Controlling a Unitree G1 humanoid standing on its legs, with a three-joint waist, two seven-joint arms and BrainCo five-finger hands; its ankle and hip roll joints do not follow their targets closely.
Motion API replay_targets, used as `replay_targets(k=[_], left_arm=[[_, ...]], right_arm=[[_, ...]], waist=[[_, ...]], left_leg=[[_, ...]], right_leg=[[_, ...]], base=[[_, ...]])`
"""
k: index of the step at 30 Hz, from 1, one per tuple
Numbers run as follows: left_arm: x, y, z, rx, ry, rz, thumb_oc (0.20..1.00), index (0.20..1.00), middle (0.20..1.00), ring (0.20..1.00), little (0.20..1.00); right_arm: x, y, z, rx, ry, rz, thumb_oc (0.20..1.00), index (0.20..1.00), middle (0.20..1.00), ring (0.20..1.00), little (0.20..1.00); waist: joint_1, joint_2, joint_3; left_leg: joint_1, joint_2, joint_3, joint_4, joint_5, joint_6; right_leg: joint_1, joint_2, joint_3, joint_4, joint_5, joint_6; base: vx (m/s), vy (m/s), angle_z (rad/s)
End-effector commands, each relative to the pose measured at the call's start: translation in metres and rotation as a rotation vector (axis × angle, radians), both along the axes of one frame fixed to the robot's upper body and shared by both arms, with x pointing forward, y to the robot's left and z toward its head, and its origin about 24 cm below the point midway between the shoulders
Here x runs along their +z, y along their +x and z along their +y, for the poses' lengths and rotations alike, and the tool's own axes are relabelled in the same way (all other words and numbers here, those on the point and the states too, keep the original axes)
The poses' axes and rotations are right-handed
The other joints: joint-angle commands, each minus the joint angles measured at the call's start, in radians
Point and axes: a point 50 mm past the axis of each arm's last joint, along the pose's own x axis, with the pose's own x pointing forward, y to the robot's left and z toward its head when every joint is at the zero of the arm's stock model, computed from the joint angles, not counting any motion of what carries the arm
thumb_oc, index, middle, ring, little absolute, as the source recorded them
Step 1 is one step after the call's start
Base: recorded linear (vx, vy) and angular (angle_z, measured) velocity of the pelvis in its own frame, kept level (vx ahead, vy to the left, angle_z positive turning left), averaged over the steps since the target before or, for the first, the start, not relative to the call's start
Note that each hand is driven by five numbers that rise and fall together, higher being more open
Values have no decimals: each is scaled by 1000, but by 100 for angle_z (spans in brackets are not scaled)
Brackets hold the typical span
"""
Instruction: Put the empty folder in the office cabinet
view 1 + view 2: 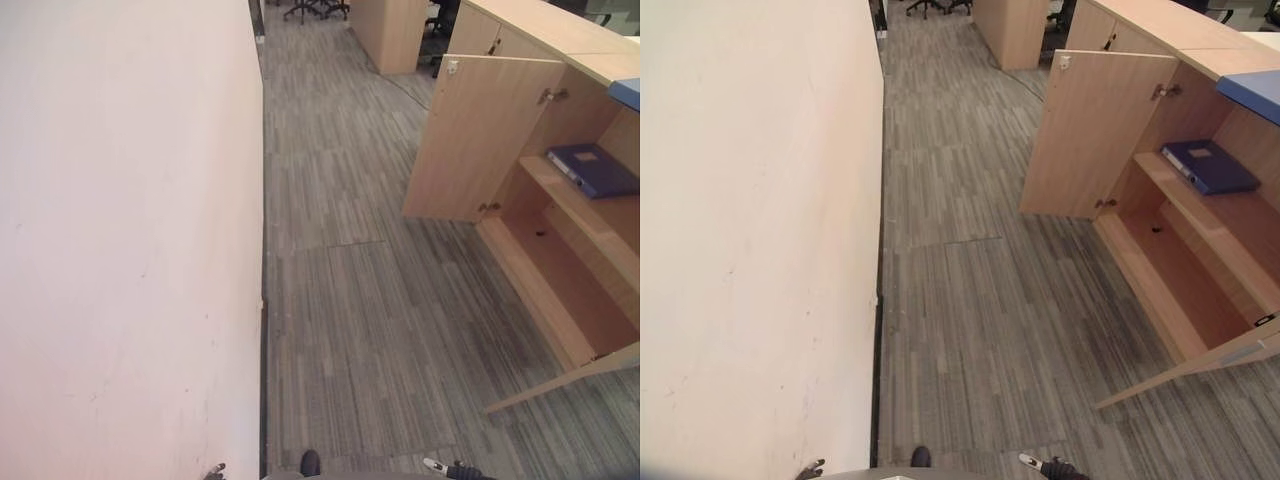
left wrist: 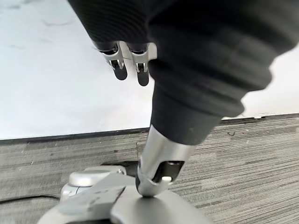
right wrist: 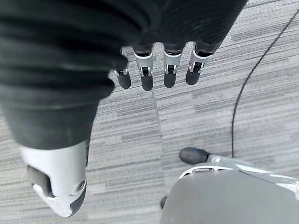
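Robot hand [image 3: 154,70] empty, folder [image 1: 592,168] on cabinet [image 1: 560,300] shelf

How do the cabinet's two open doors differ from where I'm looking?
The far door shows its whole inner face, standing upright and swung out towards the floor; the near door shows as a thin slanting edge at the cabinet's near end. The far door carries visible hinges; the near door's are not clear. Both are light wood and open.

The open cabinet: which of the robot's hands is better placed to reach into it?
Probably the right hand. The cabinet stands open on the robot's right, while a white wall runs beside the left hand. Both hang open, holding nothing.
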Motion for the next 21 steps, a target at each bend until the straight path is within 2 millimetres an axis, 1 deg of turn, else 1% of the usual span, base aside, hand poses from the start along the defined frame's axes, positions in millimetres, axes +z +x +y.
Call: replay_targets(k=[1, 5, 11, 21], left_arm=[[-2, 0, 1, 44, -21, 23, 1000, 1000, 1000, 1000, 1000], [-1, 0, 3, 28, -17, 26, 1000, 1000, 1000, 1000, 1000], [-1, 3, 3, -63, 4, 37, 1000, 1000, 1000, 1000, 1000], [-1, 2, 2, -101, 3, 56, 1000, 1000, 1000, 1000, 1000]], right_arm=[[1, 3, -5, 7, -4, 5, 1000, 1000, 1000, 1000, 1000], [1, 3, -6, 20, -3, 9, 1000, 1000, 1000, 1000, 1000], [2, 5, -5, 48, -8, 9, 1000, 1000, 1000, 1000, 1000], [3, 7, -9, 117, -17, 29, 1000, 1000, 1000, 1000, 1000]], waist=[[14, -5, -16], [15, -4, -17], [13, -4, -14], [16, -3, -12]], left_leg=[[37, 10, -13, 1, -94, -54], [41, 10, -12, 1, -97, -54], [44, 12, -12, 1, -99, -54], [49, 11, -11, 1, -101, -54]], right_leg=[[-68, -79, -37, 3, 94, 111], [-64, -80, -37, 3, 93, 112], [-62, -79, -37, 3, 91, 112], [-57, -79, -40, 3, 90, 113]], base=[[0, 0, 0], [-2, -2, -1], [-3, -3, -1], [0, 0, 0]])
